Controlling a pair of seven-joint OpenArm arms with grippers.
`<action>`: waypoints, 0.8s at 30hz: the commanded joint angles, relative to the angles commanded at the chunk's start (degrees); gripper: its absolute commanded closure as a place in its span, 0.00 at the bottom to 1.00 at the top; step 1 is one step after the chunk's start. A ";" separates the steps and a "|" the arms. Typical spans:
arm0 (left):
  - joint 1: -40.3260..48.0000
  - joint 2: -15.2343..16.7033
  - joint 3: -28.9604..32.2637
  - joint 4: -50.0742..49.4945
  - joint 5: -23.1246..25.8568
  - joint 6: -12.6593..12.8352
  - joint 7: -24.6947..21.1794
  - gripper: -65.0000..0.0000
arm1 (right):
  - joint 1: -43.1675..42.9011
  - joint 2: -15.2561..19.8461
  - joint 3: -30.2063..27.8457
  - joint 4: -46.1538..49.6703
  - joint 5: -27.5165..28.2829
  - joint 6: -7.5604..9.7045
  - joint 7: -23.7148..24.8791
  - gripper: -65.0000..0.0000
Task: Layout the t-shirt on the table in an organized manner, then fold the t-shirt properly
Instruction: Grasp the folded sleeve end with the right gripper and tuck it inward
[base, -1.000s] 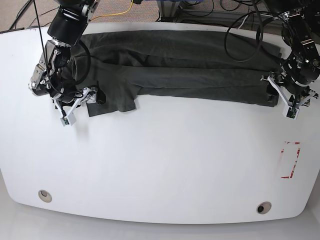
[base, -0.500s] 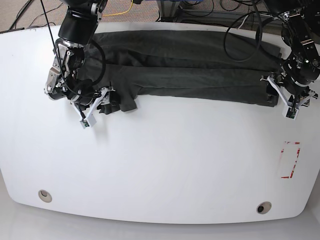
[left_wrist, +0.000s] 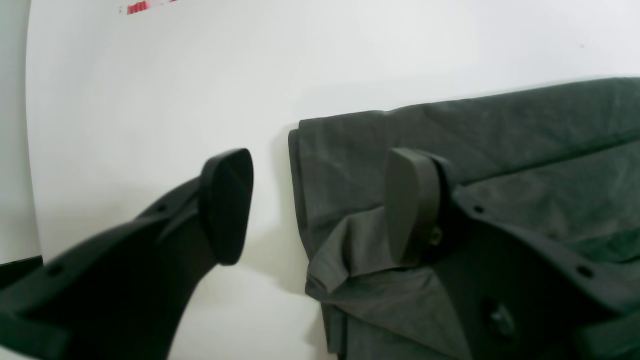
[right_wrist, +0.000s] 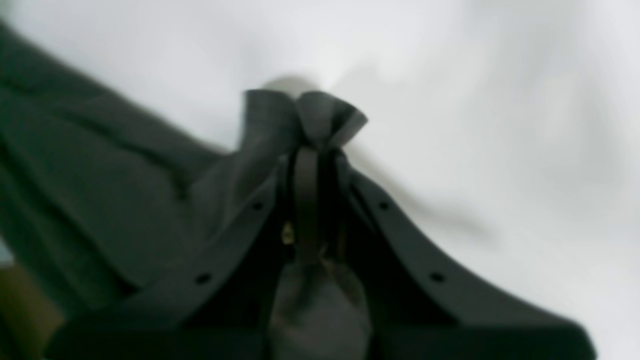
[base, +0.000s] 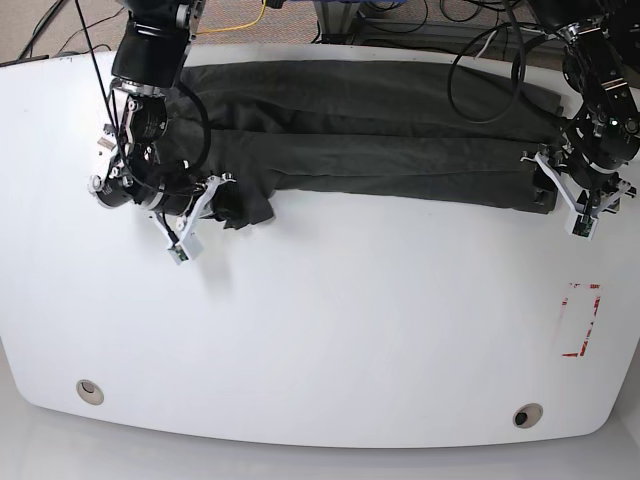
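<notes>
**Shirt end pulled inward**

The right end effector (base: 205, 205) is pinched tight on a corner of the t-shirt (base: 380, 150). It has carried that corner in toward the middle since a moment ago, so the end is starting to fold over.

The left end effector (left_wrist: 320, 205) is wide open and holds nothing, straddling the shirt's other end.

The shirt lies as a long strip across the far side of the counter (base: 330, 330), running side to side.
</notes>
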 joint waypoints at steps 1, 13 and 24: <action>0.00 0.00 0.00 -0.09 0.00 0.00 0.00 0.41 | -0.88 0.09 -0.09 0.62 2.11 0.00 -0.18 0.94; 0.00 0.00 0.09 -0.18 0.26 0.00 0.00 0.41 | -10.37 7.65 -8.35 12.48 24.53 0.00 -2.73 0.94; 0.00 0.09 0.09 -0.26 0.26 0.00 -0.09 0.41 | -18.73 10.64 -9.41 16.62 30.33 0.00 -2.81 0.94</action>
